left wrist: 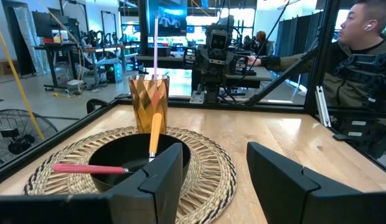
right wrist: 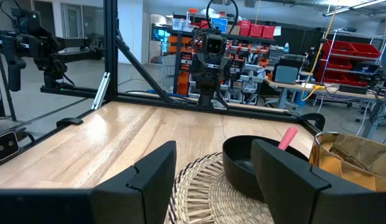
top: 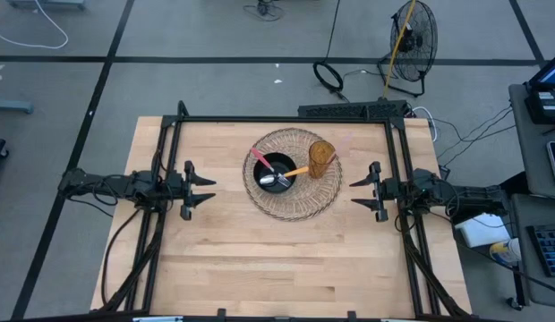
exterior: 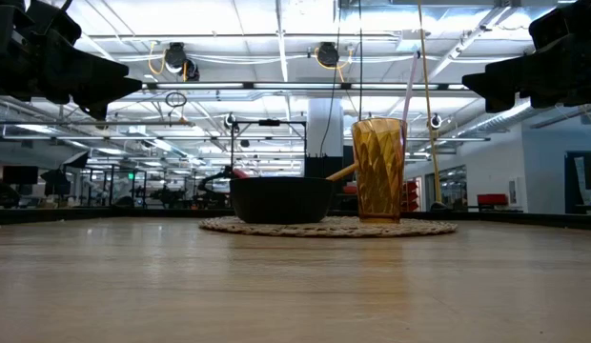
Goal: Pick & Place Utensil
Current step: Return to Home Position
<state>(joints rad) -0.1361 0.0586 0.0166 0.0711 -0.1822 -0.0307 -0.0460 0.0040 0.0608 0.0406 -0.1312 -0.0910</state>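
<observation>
Wood counter (top: 260, 259): woven mat (top: 291, 208) sat centred between left tool (top: 212, 190) and right tool (top: 354, 192); both spread, empty, well apart from it.

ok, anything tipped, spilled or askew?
Nothing stands out: black bowl and upright brown cup on the woven mat, fork and spoon in the bowl, straw in the cup. Left claw and right claw hang open.
</observation>
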